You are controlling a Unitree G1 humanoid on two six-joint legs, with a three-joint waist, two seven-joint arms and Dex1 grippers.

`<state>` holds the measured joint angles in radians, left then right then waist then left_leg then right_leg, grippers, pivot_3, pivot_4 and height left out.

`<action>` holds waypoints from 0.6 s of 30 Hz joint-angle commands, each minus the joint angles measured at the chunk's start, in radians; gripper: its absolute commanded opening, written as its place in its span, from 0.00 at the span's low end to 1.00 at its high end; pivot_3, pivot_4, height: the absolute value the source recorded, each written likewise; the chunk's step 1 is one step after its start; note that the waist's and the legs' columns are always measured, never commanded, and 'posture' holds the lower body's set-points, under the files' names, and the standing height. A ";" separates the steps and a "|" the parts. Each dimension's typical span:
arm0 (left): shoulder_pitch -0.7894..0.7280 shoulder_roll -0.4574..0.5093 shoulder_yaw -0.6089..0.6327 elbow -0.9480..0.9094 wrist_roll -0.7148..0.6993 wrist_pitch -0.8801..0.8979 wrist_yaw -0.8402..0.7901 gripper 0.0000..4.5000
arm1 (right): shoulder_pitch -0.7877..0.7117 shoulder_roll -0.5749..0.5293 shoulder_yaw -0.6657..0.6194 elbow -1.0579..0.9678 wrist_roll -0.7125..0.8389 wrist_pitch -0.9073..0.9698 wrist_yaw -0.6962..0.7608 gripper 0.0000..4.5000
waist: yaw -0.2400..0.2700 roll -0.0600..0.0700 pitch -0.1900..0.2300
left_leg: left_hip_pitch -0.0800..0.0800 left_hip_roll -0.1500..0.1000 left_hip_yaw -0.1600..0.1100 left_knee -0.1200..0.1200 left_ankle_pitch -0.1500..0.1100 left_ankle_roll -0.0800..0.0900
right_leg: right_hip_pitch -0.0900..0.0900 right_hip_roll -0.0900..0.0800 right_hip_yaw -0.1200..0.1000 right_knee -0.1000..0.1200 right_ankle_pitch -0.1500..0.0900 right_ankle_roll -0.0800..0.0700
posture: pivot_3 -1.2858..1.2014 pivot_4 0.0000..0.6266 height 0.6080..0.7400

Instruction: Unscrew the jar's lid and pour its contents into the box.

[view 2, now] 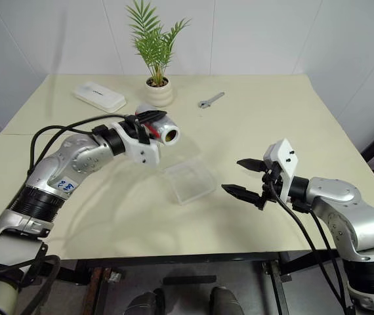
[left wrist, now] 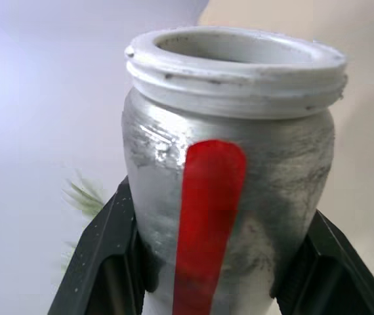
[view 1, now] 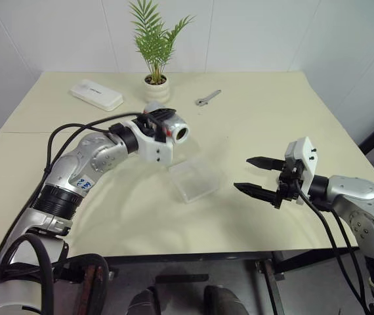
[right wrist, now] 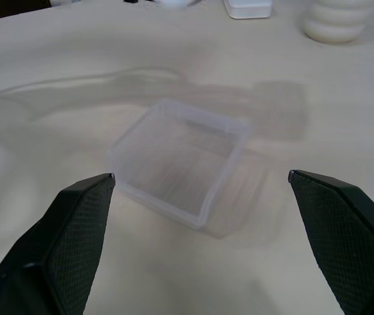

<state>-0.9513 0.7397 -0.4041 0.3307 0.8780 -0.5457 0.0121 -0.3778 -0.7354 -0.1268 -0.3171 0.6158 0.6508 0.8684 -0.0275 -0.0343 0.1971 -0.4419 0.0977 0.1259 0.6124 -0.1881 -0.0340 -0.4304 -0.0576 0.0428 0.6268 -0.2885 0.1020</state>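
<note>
Jar held, lidless, on its side.
Left pincer (view 1: 164, 126) clenched round jar (view 1: 174, 128), above box (view 1: 193, 178); right pincer (view 1: 258, 176) released, beside box.

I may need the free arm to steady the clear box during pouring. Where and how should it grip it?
Judging by its shape, pinch one thin upright wall of the box near its rim, coming down from above on the right gripper side; its jaws stand open.
</note>
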 commanded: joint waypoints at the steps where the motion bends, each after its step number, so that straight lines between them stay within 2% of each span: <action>1: -0.068 0.010 -0.095 0.013 0.280 -0.019 0.290 0.43 | -0.002 0.016 -0.030 -0.024 0.013 -0.022 -0.019 0.99 | 0.002 0.000 0.000 | 0.000 0.000 0.000 0.000 0.000 0.000 | 0.000 0.000 0.000 0.000 0.000 0.000 | 0.52 0.24 1.00; 7: -0.111 -0.011 -0.248 0.047 0.592 0.108 0.548 0.43 | 0.001 0.048 -0.030 -0.032 0.023 -0.014 -0.046 0.99 | 0.001 0.000 0.000 | -0.001 0.000 0.001 0.000 -0.001 0.001 | -0.001 0.000 0.000 0.001 0.001 0.002 | 0.52 0.24 1.00; 11: -0.121 -0.028 -0.269 0.058 0.632 0.150 0.578 0.43 | -0.002 0.066 -0.031 -0.027 0.030 -0.012 -0.058 0.99 | 0.001 0.000 0.000 | -0.002 0.001 0.002 0.000 -0.001 0.001 | -0.004 0.001 0.000 0.001 0.002 0.004 | 0.52 0.24 1.00; 12: -0.114 -0.033 -0.275 0.045 0.696 0.238 0.653 0.43 | -0.003 0.071 -0.030 -0.026 0.032 -0.011 -0.060 0.99 | 0.001 0.000 0.000 | -0.002 0.001 0.002 0.000 -0.001 0.001 | -0.004 0.001 0.000 0.002 0.002 0.004 | 0.52 0.24 1.00; 18: -0.127 -0.028 -0.284 0.047 0.684 0.217 0.631 0.43 | -0.008 0.098 -0.024 -0.024 0.041 -0.007 -0.071 0.99 | 0.001 0.000 0.000 | -0.002 0.001 0.002 0.000 -0.001 0.001 | -0.005 0.001 0.001 0.004 0.002 0.004 | 0.52 0.24 1.00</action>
<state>-1.0581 0.7005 -0.6925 0.4051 1.5631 -0.3334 0.6387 -0.3769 -0.6434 -0.1267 -0.3176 0.6343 0.6533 0.8026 -0.0260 -0.0343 0.1971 -0.4441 0.0983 0.1283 0.6127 -0.1887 -0.0330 -0.4356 -0.0564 0.0436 0.6313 -0.2866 0.1065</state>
